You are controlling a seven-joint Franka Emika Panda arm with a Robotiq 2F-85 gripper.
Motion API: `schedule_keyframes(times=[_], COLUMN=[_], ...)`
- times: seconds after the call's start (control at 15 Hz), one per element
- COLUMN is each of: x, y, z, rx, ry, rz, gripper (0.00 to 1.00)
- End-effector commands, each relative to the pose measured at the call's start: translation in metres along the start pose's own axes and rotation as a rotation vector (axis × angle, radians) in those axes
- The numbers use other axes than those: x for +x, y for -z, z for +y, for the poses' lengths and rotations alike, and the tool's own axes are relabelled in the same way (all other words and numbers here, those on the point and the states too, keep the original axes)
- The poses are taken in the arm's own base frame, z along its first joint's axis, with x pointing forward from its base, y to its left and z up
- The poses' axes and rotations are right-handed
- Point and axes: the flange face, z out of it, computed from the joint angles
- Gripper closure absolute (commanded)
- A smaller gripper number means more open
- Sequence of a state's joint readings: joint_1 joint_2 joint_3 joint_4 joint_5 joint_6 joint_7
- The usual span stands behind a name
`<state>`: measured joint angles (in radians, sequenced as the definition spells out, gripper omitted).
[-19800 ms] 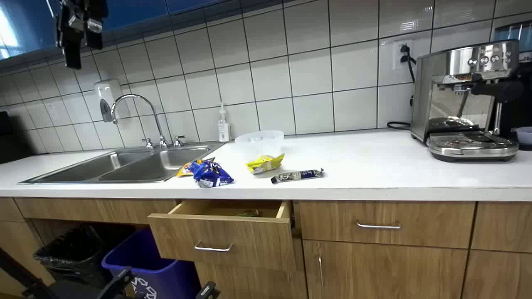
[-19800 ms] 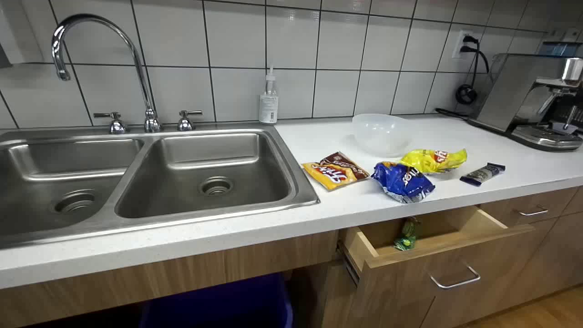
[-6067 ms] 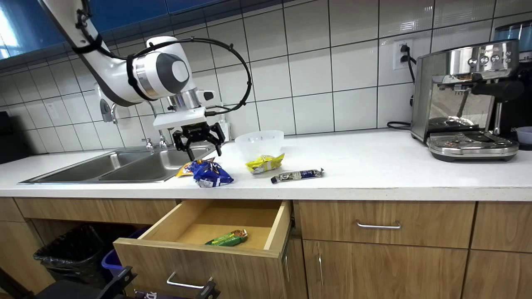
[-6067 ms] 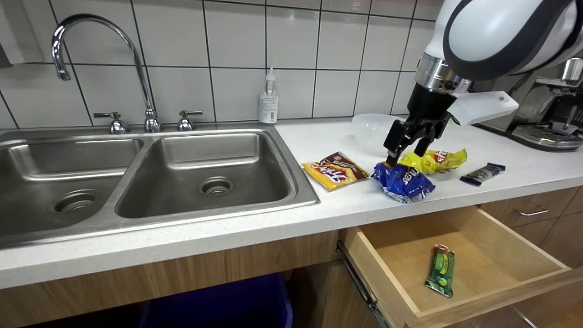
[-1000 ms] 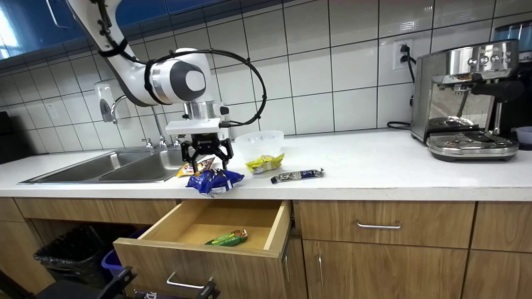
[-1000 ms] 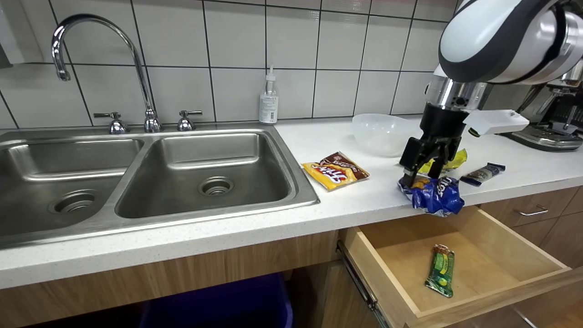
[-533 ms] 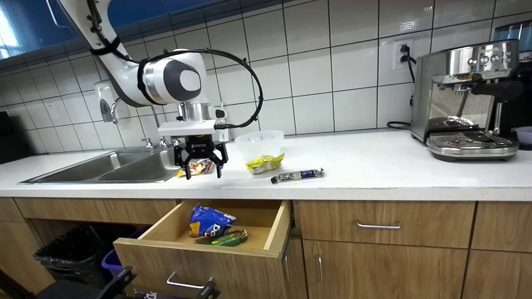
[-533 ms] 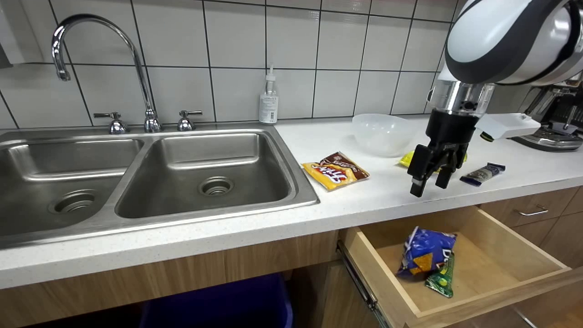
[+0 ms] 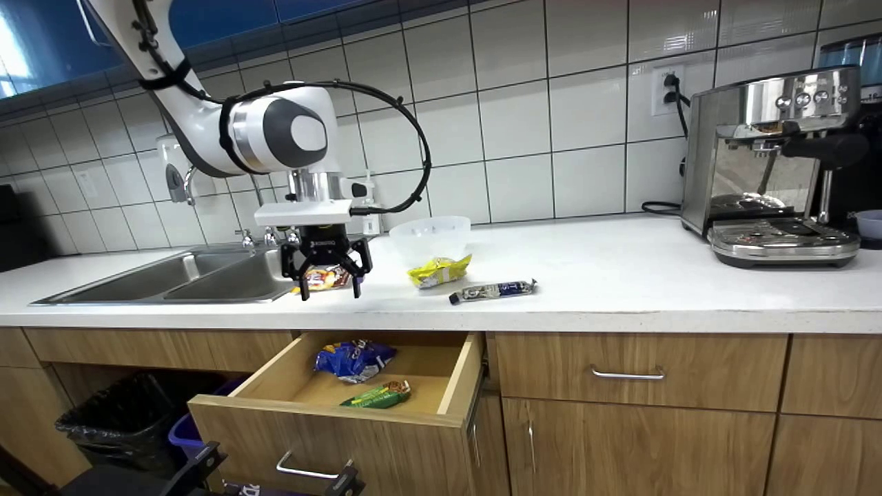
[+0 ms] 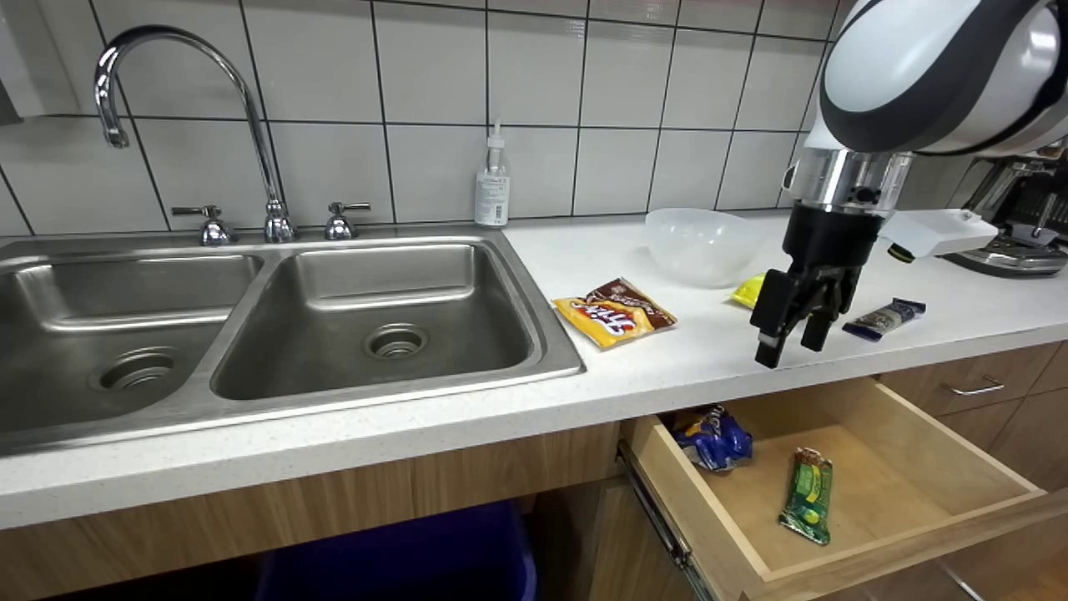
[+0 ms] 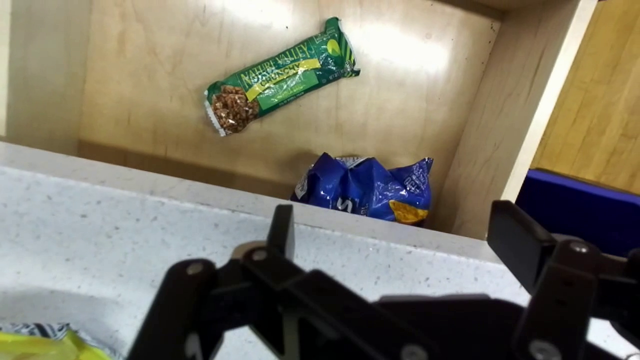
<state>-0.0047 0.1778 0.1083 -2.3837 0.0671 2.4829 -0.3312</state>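
- One robot arm [image 9: 279, 134] comes in from the upper left in an exterior view, bent at the wrist so that its gripper [image 9: 331, 295] points down over the counter [image 9: 586, 269], near its front edge.
- The gripper's jaws stand well apart; in the wrist view its two fingers [image 11: 283, 232] show above the counter's front strip, with the blue chip bag [image 11: 370, 190] lower down and between them as seen from there.
- The blue chip bag is in the open drawer [image 10: 901, 467], toward the back and close to a side wall; in the wrist view the counter edge hides part of it.
- A green granola bar [image 11: 282, 77] lies on the drawer bottom, apart from the blue chip bag and nearer the drawer's front.
- At the counter's edge under the fingertips a second ago, the blue chip bag is now down in the drawer; tipped up beside the green granola bar half a second ago, it now lies farther back.
- The gripper shows slightly lower in both exterior views than a second ago.
- The drawer, only partly open about twenty seconds ago, now stands farther out.
- The yellow bag [image 9: 439, 272], small dark bar [image 9: 493, 291], clear bowl [image 10: 701, 246] and orange packet [image 10: 617, 313], the last just beside the sink [image 10: 546, 321], keep their places.
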Motion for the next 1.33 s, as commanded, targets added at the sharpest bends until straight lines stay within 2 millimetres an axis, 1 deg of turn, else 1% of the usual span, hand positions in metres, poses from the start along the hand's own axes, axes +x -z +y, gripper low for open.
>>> schedule_keyframes(times=[0.0, 0.33, 0.53, 0.67, 0.87, 1.27], x=[-0.007, -0.002, 0.003, 0.008, 0.016, 0.025], y=[0.016, 0.033, 0.044, 0.051, 0.062, 0.082], z=[0.005, 0.013, 0.016, 0.021, 0.036, 0.076], rx=[0.018, 0.008, -0.011, -0.018, -0.052, -0.100], ry=[-0.005, -0.013, -0.005, -0.017, -0.045, -0.091], rz=[0.014, 0.051, 0.074, 0.091, 0.129, 0.184], gripper=[0.00, 0.00, 0.00, 0.00, 0.00, 0.00])
